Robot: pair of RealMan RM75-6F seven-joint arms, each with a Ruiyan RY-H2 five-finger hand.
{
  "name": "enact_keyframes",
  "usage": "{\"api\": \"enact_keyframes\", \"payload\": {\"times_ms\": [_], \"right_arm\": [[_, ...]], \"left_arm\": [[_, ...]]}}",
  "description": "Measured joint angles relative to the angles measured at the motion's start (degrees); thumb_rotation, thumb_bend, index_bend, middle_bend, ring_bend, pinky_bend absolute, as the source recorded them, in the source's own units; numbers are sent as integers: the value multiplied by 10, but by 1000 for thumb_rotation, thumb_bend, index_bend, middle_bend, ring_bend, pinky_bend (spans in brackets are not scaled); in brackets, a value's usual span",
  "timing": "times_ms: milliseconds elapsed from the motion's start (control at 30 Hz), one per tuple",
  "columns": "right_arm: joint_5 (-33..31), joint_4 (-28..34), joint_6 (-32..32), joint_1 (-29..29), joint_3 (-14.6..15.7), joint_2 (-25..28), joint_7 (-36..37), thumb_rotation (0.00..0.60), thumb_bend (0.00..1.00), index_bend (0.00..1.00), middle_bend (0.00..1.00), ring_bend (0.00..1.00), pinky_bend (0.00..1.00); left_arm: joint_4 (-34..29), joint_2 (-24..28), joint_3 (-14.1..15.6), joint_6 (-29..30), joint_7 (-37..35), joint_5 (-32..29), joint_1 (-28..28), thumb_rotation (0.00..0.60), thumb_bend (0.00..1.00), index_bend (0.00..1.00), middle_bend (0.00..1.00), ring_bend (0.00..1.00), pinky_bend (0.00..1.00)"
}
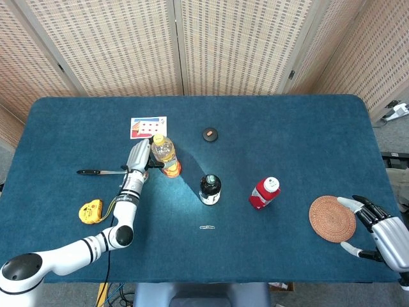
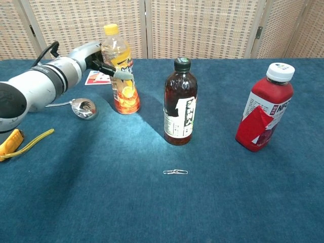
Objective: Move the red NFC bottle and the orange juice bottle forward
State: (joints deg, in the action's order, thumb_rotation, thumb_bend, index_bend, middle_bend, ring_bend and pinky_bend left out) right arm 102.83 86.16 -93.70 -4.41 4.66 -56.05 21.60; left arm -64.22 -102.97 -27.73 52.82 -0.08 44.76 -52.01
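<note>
The orange juice bottle (image 1: 165, 155) (image 2: 121, 71), yellow-capped, leans to the left in the grip of my left hand (image 1: 139, 157) (image 2: 99, 62), left of the table's middle. The red NFC bottle (image 1: 264, 192) (image 2: 264, 114) with a white cap stands untouched right of centre. My right hand (image 1: 378, 231) rests open at the table's near right edge, beside a round mat, far from the red bottle. The chest view does not show the right hand.
A dark brown bottle (image 1: 209, 188) (image 2: 180, 103) stands between the two task bottles. A spoon (image 2: 82, 108), a yellow tape measure (image 1: 91, 211), a card (image 1: 148, 126), a small dark disc (image 1: 209, 134), a paper clip (image 2: 175, 172) and a woven mat (image 1: 332, 219) lie about.
</note>
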Motion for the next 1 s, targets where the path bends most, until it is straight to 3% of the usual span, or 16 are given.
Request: {"api": "enact_keyframes", "payload": {"times_ms": [367,700,1000], "right_arm": [[20,5,0,-2,8,0,-2,600,46,183,241,137,307],[38,7,-3,-4,17,4,8,600,45,183,242,137,307],[55,8,-18,-1,24,5,8,600,46,183,242,137,307]], "left_arm": [[-123,56,9,51,45,1,34,600,93,597,527,336,203],[-254,114,41,124,114,13,77,600,93,593,527,336,203],[-329,136,79,185,152,47,112,600,93,589,526,336,203]]}}
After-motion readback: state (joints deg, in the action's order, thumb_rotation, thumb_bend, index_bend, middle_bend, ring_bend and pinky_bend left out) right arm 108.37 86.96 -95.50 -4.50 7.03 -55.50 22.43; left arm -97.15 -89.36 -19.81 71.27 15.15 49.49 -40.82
